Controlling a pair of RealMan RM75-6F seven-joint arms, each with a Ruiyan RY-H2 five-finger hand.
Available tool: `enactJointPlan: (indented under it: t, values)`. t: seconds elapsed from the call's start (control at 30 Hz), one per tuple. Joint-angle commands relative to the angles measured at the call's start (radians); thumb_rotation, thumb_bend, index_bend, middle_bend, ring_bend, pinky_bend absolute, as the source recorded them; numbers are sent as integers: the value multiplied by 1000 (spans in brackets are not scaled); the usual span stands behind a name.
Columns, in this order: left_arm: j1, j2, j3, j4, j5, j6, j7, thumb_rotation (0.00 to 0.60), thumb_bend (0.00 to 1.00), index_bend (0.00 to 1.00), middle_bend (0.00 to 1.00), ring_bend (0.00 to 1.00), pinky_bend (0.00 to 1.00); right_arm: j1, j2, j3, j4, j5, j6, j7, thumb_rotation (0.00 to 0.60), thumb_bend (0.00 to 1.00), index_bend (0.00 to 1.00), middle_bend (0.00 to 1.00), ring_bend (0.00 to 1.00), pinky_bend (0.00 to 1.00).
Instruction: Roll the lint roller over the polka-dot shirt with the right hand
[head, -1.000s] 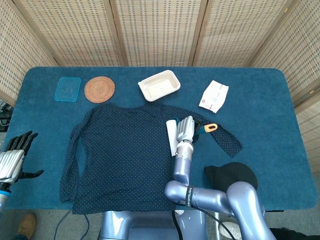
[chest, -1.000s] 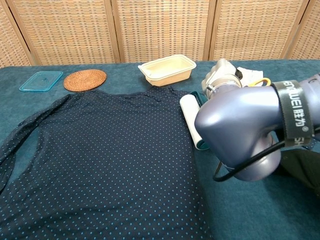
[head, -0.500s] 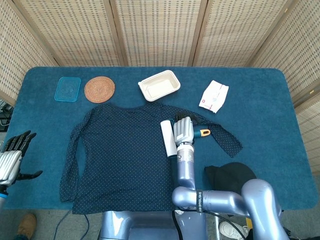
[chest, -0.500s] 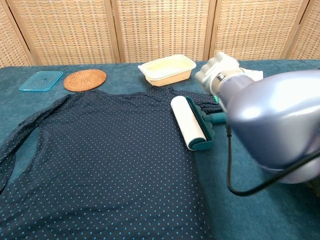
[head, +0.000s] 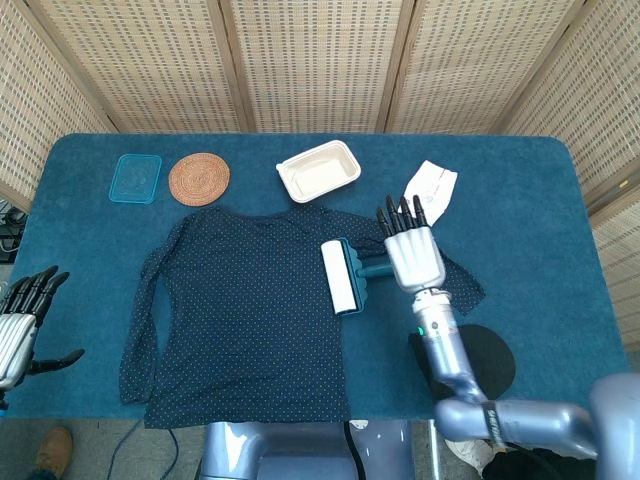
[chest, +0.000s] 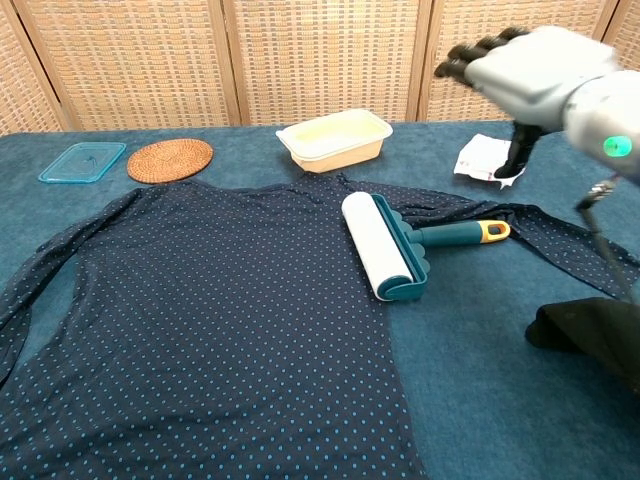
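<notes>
On the polka-dot shirt (chest: 220, 300), lint roller (chest: 385, 246) handle points right.

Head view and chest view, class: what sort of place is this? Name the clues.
Probably a staged robot test table: a blue cloth-covered table, woven screens behind, and a polka-dot shirt laid flat with a lint roller.

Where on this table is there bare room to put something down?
Bare cloth lies right of the white packet, along the far right edge, and left of the shirt, below the blue lid. It is crowded around the lint roller and tray.
</notes>
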Motion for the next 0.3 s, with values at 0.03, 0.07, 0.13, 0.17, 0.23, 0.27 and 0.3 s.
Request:
enactJointPlan:
  t: [0.03, 0.07, 0.13, 0.17, 0.23, 0.27, 0.3]
  values:
    - [23, -26, 19, 29, 64, 51, -25, 600, 0, 0, 0, 0, 0, -251, 158, -208, 180, -473, 138, 599, 600, 0, 0, 0, 0, 0]
    - [29, -28, 24, 32, 79, 63, -26, 600, 0, 0, 0, 0, 0, -277, 159, -218, 208, -484, 153, 653, 600, 0, 0, 0, 0, 0]
    - [38, -31, 29, 34, 98, 84, -26, 600, 0, 0, 0, 0, 0, -318, 163, -231, 235, -493, 171, 717, 600, 0, 0, 0, 0, 0]
    - [42, -32, 32, 35, 106, 93, -26, 600, 0, 0, 0, 0, 0, -336, 165, -234, 242, -497, 182, 739, 600, 0, 0, 0, 0, 0]
    - [48, -36, 35, 39, 117, 104, -25, 600, 0, 0, 0, 0, 0, -365, 164, -235, 252, -504, 200, 769, 600, 0, 0, 0, 0, 0]
    - [51, -38, 38, 43, 124, 108, -25, 600, 0, 0, 0, 0, 0, -390, 165, -237, 253, -503, 215, 791, 600, 0, 0, 0, 0, 0]
    - [52, -40, 40, 45, 126, 108, -25, 600, 0, 0, 0, 0, 0, -402, 165, -236, 254, -505, 221, 801, 600, 0, 0, 0, 0, 0]
